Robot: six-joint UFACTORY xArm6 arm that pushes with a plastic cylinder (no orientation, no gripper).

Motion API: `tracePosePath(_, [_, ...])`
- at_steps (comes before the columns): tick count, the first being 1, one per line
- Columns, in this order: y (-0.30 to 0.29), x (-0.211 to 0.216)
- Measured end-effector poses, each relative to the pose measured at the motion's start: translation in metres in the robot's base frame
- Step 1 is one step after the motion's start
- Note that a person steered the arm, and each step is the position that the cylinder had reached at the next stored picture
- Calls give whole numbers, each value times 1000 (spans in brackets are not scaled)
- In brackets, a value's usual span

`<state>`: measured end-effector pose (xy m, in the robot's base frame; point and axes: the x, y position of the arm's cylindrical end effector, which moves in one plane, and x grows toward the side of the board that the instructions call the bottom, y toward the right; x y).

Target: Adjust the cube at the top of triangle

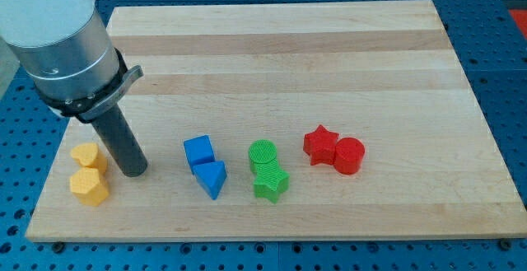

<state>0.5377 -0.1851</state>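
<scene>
Wooden board [329, 49]: my tip [133, 172] left of blue cube [198, 150] and blue triangle [212, 177]; no hand.

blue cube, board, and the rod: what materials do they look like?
Blue cube: looks like matte plastic, uniform colour, possibly 3D-printed; layer lines cannot be made out on it.
Board: light wood, visible grain and glued plank strips, satin finish.
Rod: dark, smooth, a faint sheen; metal or hard plastic, can't tell. My tip rests beside the yellow blocks.
</scene>
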Motion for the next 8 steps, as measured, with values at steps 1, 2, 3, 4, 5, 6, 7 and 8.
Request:
tracePosePath(1, [0, 10])
tracePosePath(2, [0, 17])
tracePosePath(3, [0, 22])
tracePosePath(4, [0, 25])
tracePosePath(5, [0, 26])
tracePosePath(6, [2, 26])
tracePosePath(7, [45, 26])
tracePosePath(8, [58, 26])
